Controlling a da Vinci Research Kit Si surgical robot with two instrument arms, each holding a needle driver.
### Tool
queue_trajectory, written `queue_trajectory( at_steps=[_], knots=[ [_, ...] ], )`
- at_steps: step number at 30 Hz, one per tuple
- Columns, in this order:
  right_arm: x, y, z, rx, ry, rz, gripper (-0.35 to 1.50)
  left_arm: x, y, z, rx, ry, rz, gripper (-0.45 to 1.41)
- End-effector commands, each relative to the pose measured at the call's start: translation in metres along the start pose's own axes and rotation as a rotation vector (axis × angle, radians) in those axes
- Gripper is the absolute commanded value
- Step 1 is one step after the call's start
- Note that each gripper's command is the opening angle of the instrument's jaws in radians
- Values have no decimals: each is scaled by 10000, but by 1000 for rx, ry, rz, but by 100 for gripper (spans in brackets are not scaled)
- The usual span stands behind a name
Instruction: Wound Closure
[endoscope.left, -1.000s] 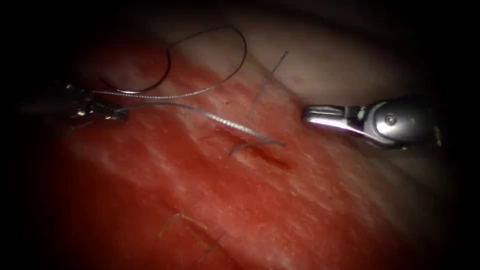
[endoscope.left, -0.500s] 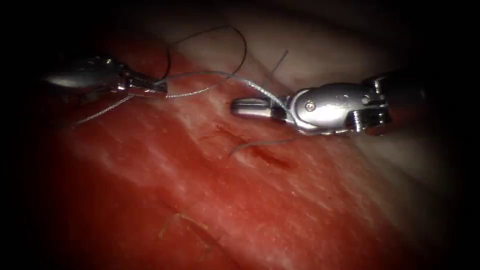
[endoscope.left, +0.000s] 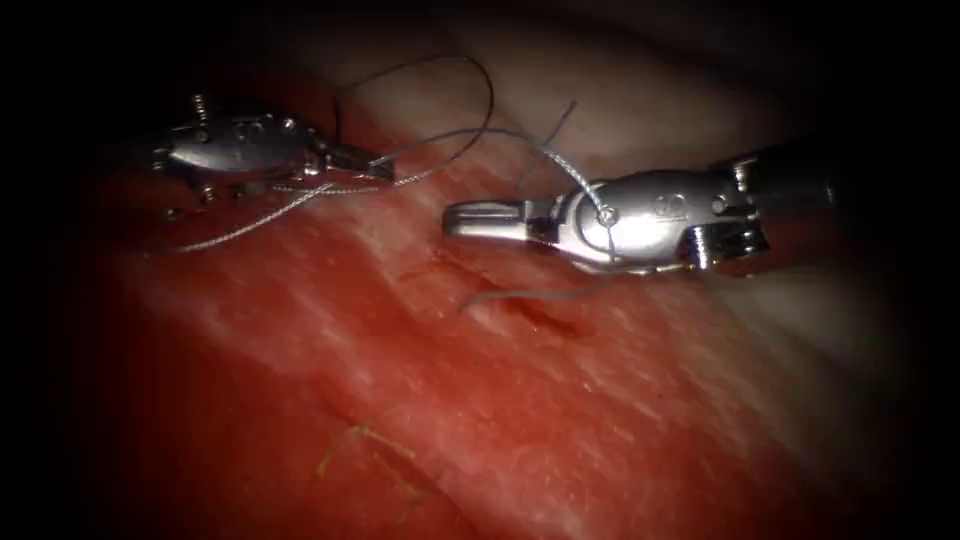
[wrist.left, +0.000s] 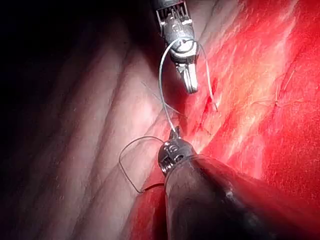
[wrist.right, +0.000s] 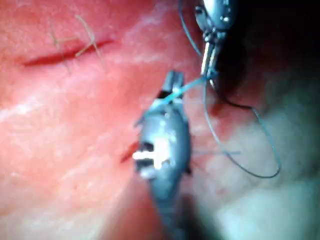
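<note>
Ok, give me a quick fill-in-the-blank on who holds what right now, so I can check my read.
1. The left tool has its jaws shut on the ____.
2. From there the thread arcs across and drapes over the wrist of the other tool, the ____ arm's, whose shut jaws hold nothing.
3. A short tail of thread lies by the ____ in the tissue.
4. Neither tool holds the curved ____.

Missing words: thread; right; cut; needle.

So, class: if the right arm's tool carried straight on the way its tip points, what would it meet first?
Probably the thread held by the left tool, then that tool itself. The right tool points left toward them in the endoscope view, with thread draped over its wrist; depth is unclear, so it might pass alongside.
</note>
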Motion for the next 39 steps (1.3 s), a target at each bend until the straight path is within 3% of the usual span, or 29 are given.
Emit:
queue_trajectory(
  at_steps=[1, 11, 12, 13, 14, 15, 17, 22, 28, 39],
  knots=[
    [-5, -2, 7, -9, 10, 7, -35, -6, 1, 12, 4, -4, 5, -45],
    [7, 0, 12, -54, 64, 47, -35, -12, 23, 40, 11, -53, 21, -45],
    [10, 3, 12, -80, 77, 51, -25, -12, 27, 41, 11, -59, 22, -45],
    [12, 5, 12, -95, 83, 53, 10, -13, 29, 42, 12, -62, 24, -45],
    [14, 7, 12, -113, 87, 55, 27, -13, 30, 42, 11, -65, 24, -45],
    [16, 13, 13, -153, 84, 61, 93, -12, 36, 40, 11, -68, 24, -45],
    [17, 17, 14, -180, 70, 65, 113, -11, 41, 38, 10, -71, 24, -45],
    [14, 22, 16, -204, 61, 66, 116, -6, 60, 31, 5, -86, 35, -45],
    [10, 25, 17, -309, -20, 30, 109, 21, 111, 20, -14, -94, 86, -45],
    [-18, 13, 29, -290, -186, -58, 101, 62, 108, -26, -29, -89, 179, -45]
  ],
)
